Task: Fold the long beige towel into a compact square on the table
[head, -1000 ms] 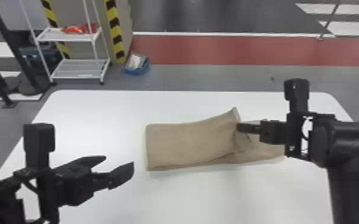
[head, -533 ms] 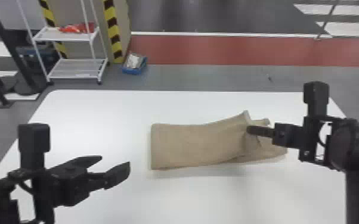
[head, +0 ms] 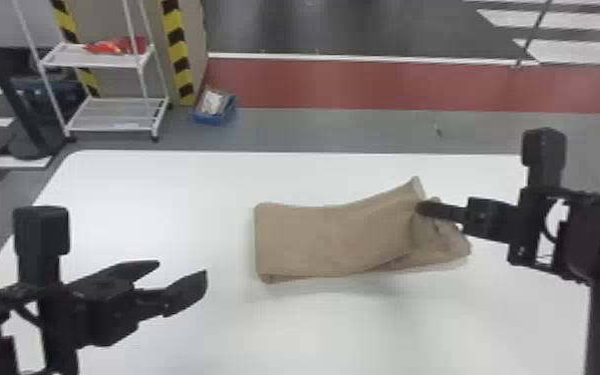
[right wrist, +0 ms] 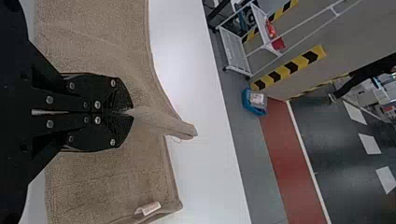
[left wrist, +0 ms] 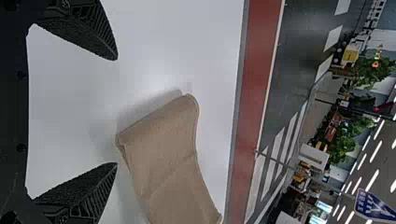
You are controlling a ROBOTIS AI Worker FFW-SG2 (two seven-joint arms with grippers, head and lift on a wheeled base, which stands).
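Beige towel pinched near its right end on a white table

Long towel, lying crosswise on the tabletop right of centre in the head view. Flat and squared at the left end, layered along the near side. Lifted and crumpled at the right end, with a raised corner on the far side and a lower layer spreading further right. Small white label on the terry fabric, near a hem.

Right gripper: jaws closed on a pinched ridge of the towel. Left gripper: jaws wide apart with nothing between, above the table, left of the towel and well apart from it.

Tabletop smooth and pale, with soft shadow beside the towel's near edge and a rounded far left corner. Beyond the far edge, grey floor, then a broad red band, a white line and dark flooring with white stripes at far right.

At far left, a white wheeled rack with a red item on the upper shelf. Yellow-and-black striping just beside it, and a blue bin on the floor near its base. In the left wrist view, green foliage deeper in the room.
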